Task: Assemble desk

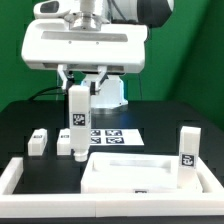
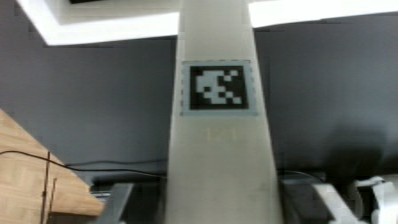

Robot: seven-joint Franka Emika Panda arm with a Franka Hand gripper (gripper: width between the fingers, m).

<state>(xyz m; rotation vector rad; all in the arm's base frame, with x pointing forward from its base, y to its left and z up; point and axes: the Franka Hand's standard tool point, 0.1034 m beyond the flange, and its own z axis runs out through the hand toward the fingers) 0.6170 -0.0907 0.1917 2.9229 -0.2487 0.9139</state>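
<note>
Nearest you, the tabletop (image 1: 130,172) lay with one leg fitted as far as you could judge. That leg (image 1: 188,150) stood upright at its right end. Farther left sat two spare legs (image 1: 38,141). Your fingers (image 1: 97,83) gripped the fourth leg (image 1: 77,115) over the surface (image 1: 165,115).

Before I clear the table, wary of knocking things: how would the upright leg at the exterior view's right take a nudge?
The upright leg is fitted into the tabletop, so it would probably stay upright, not tip. It looks like stiff plastic, likely light. Its flat sides suggest no rolling.
</note>
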